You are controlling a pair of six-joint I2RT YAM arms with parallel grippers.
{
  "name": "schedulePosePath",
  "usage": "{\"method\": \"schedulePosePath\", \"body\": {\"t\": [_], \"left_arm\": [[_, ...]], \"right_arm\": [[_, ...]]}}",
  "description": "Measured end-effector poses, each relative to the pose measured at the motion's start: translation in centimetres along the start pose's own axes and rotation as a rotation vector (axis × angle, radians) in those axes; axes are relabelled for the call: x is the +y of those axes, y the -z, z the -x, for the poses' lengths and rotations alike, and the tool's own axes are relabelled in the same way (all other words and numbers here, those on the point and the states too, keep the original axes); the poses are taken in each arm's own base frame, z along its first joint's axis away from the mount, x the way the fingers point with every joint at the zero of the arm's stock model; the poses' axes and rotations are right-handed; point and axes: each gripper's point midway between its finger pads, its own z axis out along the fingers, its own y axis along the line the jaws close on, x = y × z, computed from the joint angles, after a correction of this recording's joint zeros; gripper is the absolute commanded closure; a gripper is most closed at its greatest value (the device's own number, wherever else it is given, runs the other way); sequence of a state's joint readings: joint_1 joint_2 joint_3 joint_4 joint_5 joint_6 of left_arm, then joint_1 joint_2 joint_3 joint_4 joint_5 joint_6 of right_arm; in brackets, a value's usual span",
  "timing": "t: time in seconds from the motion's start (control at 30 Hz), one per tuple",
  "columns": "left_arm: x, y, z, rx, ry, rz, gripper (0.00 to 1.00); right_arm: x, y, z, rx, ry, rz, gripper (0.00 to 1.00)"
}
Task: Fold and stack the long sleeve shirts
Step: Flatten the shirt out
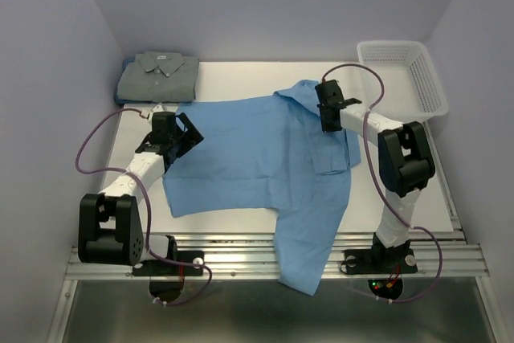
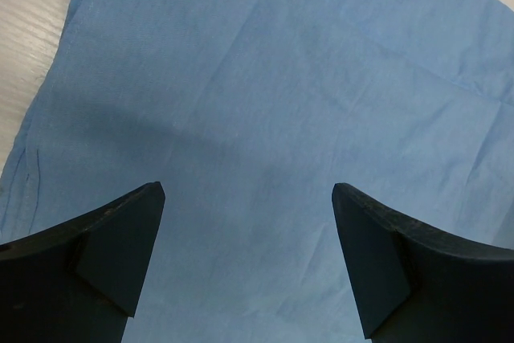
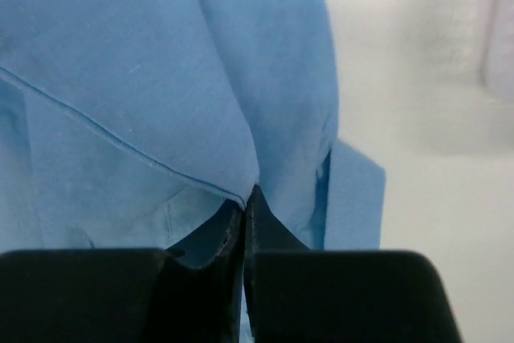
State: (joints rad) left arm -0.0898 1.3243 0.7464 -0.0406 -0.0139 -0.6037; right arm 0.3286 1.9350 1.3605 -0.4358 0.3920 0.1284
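The light sky-blue shirt (image 1: pixel 257 158) lies spread on the table, one sleeve hanging over the front edge. The grey-green shirt (image 1: pixel 158 75) lies folded at the back left. My left gripper (image 1: pixel 183 136) is open and empty over the blue shirt's left edge; the left wrist view shows its fingers (image 2: pixel 120 238) spread wide above flat blue cloth (image 2: pixel 265 118). My right gripper (image 1: pixel 329 114) is shut on the blue shirt near its collar; in the right wrist view (image 3: pixel 245 198) the jaws are pressed together with a fold of blue cloth (image 3: pixel 161 78) pinched at the tips.
A white plastic mesh basket (image 1: pixel 401 74) stands at the back right. The white table (image 1: pixel 241 74) shows bare behind the blue shirt. A metal rail (image 1: pixel 241 251) runs along the front edge by the arm bases.
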Motion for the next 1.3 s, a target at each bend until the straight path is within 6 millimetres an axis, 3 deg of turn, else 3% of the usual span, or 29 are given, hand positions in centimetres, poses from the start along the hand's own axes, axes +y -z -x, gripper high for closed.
{"method": "schedulePosePath", "body": {"t": [0.1,0.3,0.43,0.53,0.57,0.6,0.63,0.7,0.8,0.9,1.03,1.13,1.2,1.3], "left_arm": [[0.3,-0.5,-0.4,0.014,0.000,0.013,0.01],[1.8,-2.4,-2.3,0.077,0.001,0.072,0.01],[2.6,-3.2,-3.2,0.108,-0.002,0.102,0.01],[2.8,-3.4,-3.5,0.118,-0.003,0.109,0.01],[2.7,-3.5,-3.4,0.118,-0.003,0.109,0.01],[2.6,-3.5,-3.4,0.117,-0.003,0.107,0.01],[2.6,-3.5,-3.3,0.116,-0.003,0.106,0.01],[2.5,-3.5,-3.2,0.112,-0.003,0.105,0.01],[2.5,-3.5,-3.1,0.111,-0.004,0.105,0.01],[2.4,-3.4,-3.0,0.106,-0.006,0.102,0.01],[2.1,-3.1,-2.6,0.091,-0.005,0.093,0.01],[2.0,-3.1,-2.6,0.091,-0.007,0.090,0.01],[2.0,-3.1,-2.6,0.092,-0.010,0.088,0.01],[1.8,-3.3,-3.1,0.106,-0.021,0.086,0.01]], "right_arm": [[-0.8,0.9,3.4,-0.072,0.000,-0.037,0.99],[-2.1,5.3,16.7,-0.411,-0.013,-0.073,0.98],[-1.3,5.1,23.6,-0.612,0.027,-0.087,0.88],[0.0,2.1,27.1,-0.721,0.082,-0.113,0.65],[0.6,0.7,27.8,-0.743,0.100,-0.119,0.30],[1.1,-0.4,28.4,-0.760,0.120,-0.130,0.07],[1.4,-1.4,28.4,-0.762,0.123,-0.132,0.00],[2.1,-3.4,27.3,-0.727,0.165,-0.132,0.00],[2.5,-3.8,25.8,-0.680,0.184,-0.098,0.00],[2.0,-1.2,22.2,-0.583,0.144,-0.016,0.00],[0.6,6.0,17.1,-0.514,-0.007,0.117,0.00],[0.8,10.2,13.4,-0.476,-0.110,0.254,0.00],[2.0,10.9,10.8,-0.417,-0.145,0.344,0.00],[4.1,8.9,5.5,-0.253,-0.171,0.419,0.00]]}}
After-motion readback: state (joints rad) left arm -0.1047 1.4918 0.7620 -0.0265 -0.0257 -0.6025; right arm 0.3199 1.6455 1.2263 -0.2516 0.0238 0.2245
